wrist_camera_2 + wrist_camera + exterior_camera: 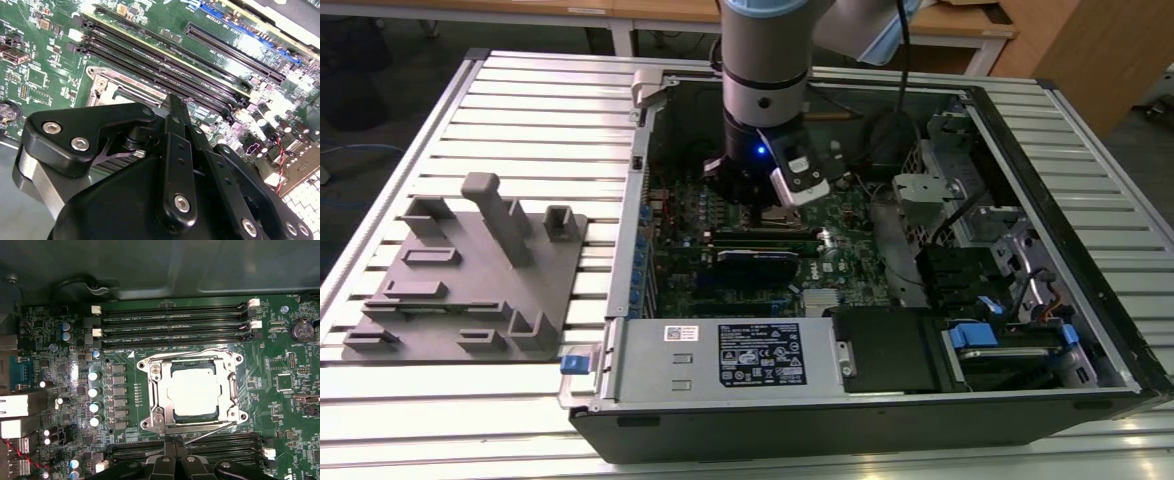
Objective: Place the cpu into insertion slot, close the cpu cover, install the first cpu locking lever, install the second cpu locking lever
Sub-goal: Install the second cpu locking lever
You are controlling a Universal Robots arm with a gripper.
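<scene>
**CPU seated, cover down, gripper at the socket edge**

You have the open black computer case on the slatted table, with the green circuit board on its floor. The silver-grey square cpu sits in the insertion slot, framed by the thin silver cpu cover, lying flat over it. Your black gripper hovers just beside the socket with fingers pinched narrow, holding nothing. Long black memory slots flank the socket closely, so room is tight.
</scene>
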